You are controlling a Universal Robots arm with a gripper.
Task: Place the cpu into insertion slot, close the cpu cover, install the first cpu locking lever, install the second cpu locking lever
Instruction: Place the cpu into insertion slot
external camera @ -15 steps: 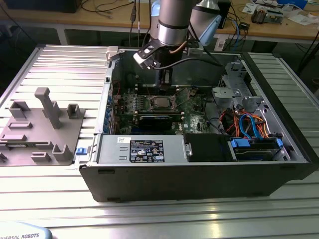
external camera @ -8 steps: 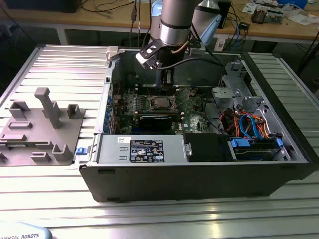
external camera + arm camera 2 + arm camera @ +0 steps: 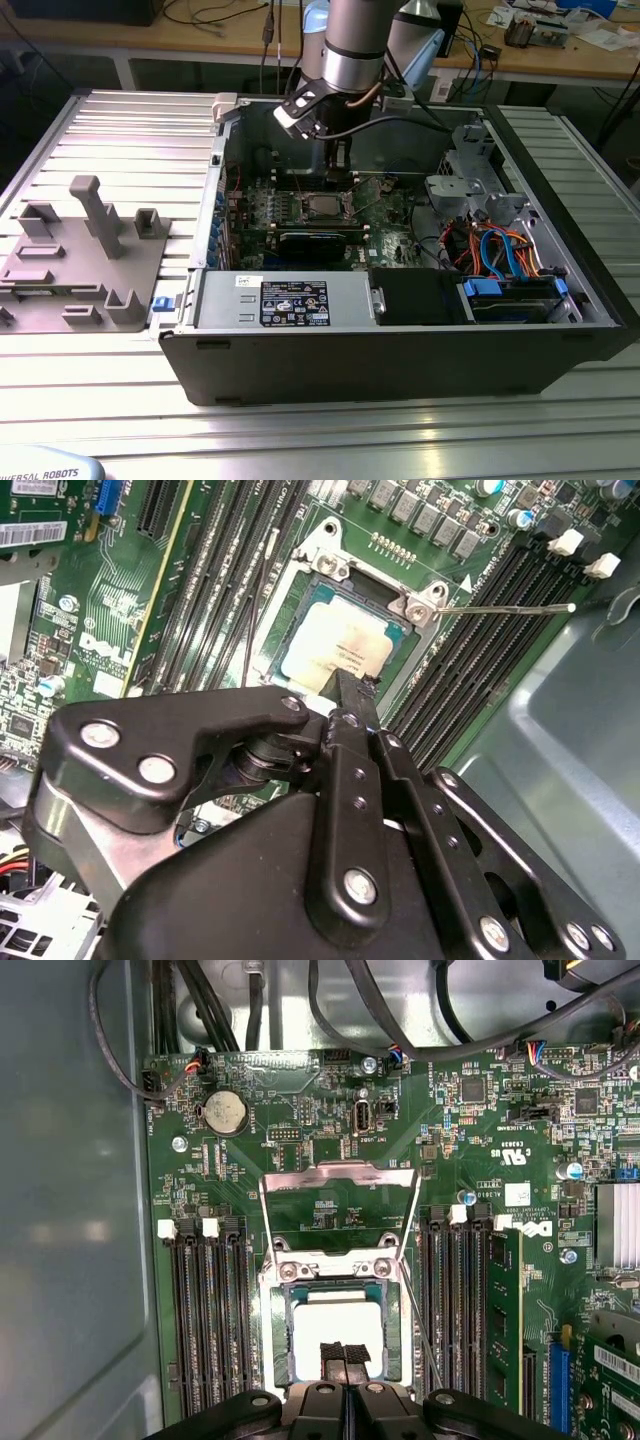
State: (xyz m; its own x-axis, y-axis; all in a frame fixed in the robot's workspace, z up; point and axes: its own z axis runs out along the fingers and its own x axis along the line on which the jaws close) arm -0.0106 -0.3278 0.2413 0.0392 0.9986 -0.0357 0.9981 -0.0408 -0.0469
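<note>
The gripper [image 3: 346, 1352] hangs low inside the open computer case [image 3: 400, 360], over the middle of the green circuit board [image 3: 300, 1110]. Its two black fingertips are drawn together with nothing clamped between them. They sit right over the near edge of the chip [image 3: 335, 1322]; whether they actually touch it cannot be told. The chip lies inside the socket [image 3: 283, 1350], its pale top showing level and square within the frame, between the two banks of memory slots [image 3: 205, 1320]. The cover [image 3: 340, 1172] is swung back on its hinge, with bare board showing through its cut-out middle. A thin wire lever [image 3: 500, 608] juts out from one socket corner toward the slots. The placing step looks almost done. Doing it well probably means keeping any contact light and straight down. A sideways nudge could scrape the chip across the fine contacts underneath. All four edges should sit evenly inside the frame, with no corner riding up on the rim. The joined fingertips should also keep clear of the raised cover and the lever.
</note>
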